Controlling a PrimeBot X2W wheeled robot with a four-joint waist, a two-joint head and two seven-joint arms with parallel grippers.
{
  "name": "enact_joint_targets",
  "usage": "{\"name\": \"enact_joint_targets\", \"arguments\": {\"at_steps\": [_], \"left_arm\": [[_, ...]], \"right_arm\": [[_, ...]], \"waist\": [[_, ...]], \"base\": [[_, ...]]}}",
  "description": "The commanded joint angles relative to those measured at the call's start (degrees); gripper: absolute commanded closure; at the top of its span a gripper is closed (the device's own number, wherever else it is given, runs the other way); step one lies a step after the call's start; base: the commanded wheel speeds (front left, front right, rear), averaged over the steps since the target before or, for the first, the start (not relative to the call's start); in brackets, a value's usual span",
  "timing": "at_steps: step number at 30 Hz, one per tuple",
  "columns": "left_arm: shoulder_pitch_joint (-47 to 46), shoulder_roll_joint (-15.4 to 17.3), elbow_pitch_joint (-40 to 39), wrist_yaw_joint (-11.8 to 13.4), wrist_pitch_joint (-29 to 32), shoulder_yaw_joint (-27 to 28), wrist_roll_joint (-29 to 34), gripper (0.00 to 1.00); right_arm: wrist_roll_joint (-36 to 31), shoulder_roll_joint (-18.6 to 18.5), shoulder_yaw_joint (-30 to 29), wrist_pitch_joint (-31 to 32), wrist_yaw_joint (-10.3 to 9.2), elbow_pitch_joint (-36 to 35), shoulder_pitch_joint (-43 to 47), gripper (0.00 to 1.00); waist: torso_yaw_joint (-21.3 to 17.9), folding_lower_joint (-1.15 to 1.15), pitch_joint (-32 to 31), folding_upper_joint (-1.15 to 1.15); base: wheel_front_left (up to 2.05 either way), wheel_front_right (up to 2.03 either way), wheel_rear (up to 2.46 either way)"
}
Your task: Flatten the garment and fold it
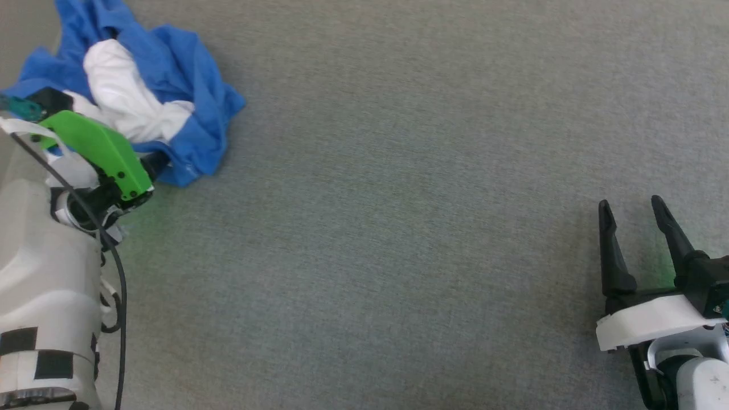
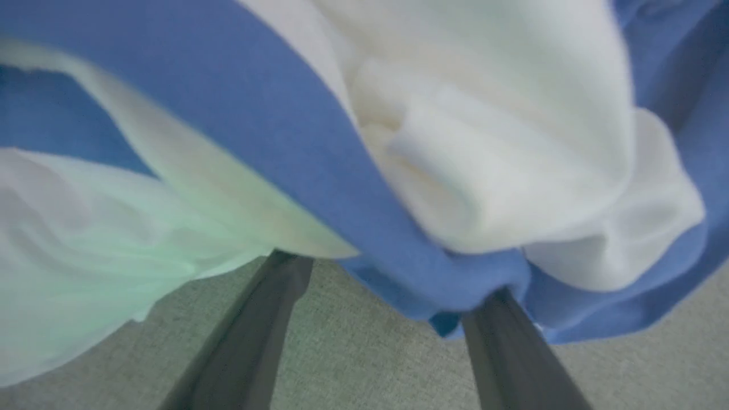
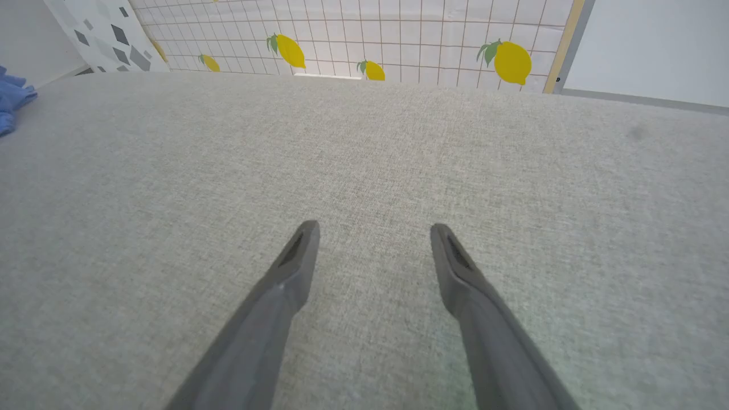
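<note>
My left hand (image 2: pixel 393 276), jaws spread wide, noses into the near edge of the crumpled blue-and-white T-shirt (image 1: pixel 165 74) at the bench's (image 1: pixel 398 228) far left. My right hand (image 1: pixel 631 204) sits open, well apart. Flattening is not yet begun; next I should pinch an edge and draw it out.

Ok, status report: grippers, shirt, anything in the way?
Left gripper open, tips under edge of crumpled white-and-blue cotton T-shirt. Right gripper open, empty, over grey fabric surface. Nothing seen blocking.
</note>
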Motion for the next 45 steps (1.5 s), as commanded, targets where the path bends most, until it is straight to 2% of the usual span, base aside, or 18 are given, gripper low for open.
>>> {"name": "enact_joint_targets", "arguments": {"at_steps": [1,2,9,14,20,25,29,33,35,40,43,45], "left_arm": [[1.91,-0.2,1.36,0.47,-1.18,-0.68,1.12,0.67],[1.85,0.02,1.04,-0.05,-2.97,-1.08,1.54,1.0],[-3.98,-0.42,-5.37,-2.09,-16.35,0.38,-1.46,1.0],[-11.04,-0.26,-14.36,-2.33,-23.17,-2.7,-2.39,1.0],[-17.87,-2.35,-23.22,-2.36,-23.31,-8.17,-5.49,1.0],[-19.8,-4.84,-25.99,-2.36,-21.2,-12.0,-9.11,1.0],[-15.0,-6.86,-28.94,-2.37,-19.3,-16.23,-12.35,1.0],[-4.11,-8.75,-31.46,-2.37,-17.34,-22.51,-13.4,1.0],[3.92,-10.87,-31.69,-2.27,-16.16,-24.99,-15.56,1.0],[19.25,-10.75,-28.14,-1.29,-10.88,-35.01,-12.83,1.0],[25.56,-10.7,-24.89,0.18,-6.85,-39.43,-12.18,1.0],[28.03,-10.7,-23.56,1.73,-5.33,-40.48,-12.27,1.0]], "right_arm": [[0.34,-0.04,-0.06,-0.45,-0.09,0.05,-0.92,0.0],[0.52,-0.04,-0.03,-0.61,-0.09,0.38,-1.04,0.0],[2.74,-0.04,1.73,-2.63,-0.09,4.58,-1.14,0.0],[6.09,-0.04,3.89,-5.62,-0.09,9.05,-0.98,0.0],[9.56,-0.04,5.38,-8.57,-0.09,13.85,0.05,0.0],[11.12,-0.04,5.22,-10.06,-0.09,16.54,1.0,0.0],[11.7,-0.04,4.14,-10.71,-0.09,17.68,2.23,0.0],[11.77,-0.04,2.92,-11.05,-0.09,18.38,3.38,0.0],[11.77,-0.04,2.73,-11.16,-0.09,18.61,3.72,0.0],[11.85,-0.04,3.04,-11.29,-0.09,18.79,4.01,0.0],[11.91,-0.04,3.14,-11.33,-0.09,18.75,4.01,0.0],[12.04,-0.04,2.98,-11.35,-0.09,18.68,4.04,0.0]], "waist": [[-0.78,-0.01,0.66,-0.01],[-0.49,-0.01,0.2,-0.01],[0.24,-0.01,-6.19,-0.01],[-2.03,-0.01,-12.77,-0.01],[-6.44,-0.01,-19.27,-0.01],[-10.28,-0.01,-22.24,-0.01],[-12.0,-0.01,-23.45,-0.01],[-12.9,-0.01,-24.16,-0.01],[-13.48,-0.01,-24.56,-0.01],[-14.71,-0.01,-24.89,-0.01],[-15.03,-0.01,-25.01,-0.01],[-14.94,-0.01,-24.91,-0.01]], "base": [[0.0,0.0,0.0],[0.0,0.0,0.0],[0.0,0.0,0.0],[0.0,0.0,0.0],[0.0,0.0,0.0],[0.0,0.0,0.0],[0.0,0.0,0.0],[0.0,0.0,0.0],[0.0,0.0,0.0],[0.0,0.0,0.0],[0.0,0.0,0.0],[0.0,0.0,0.0]]}}
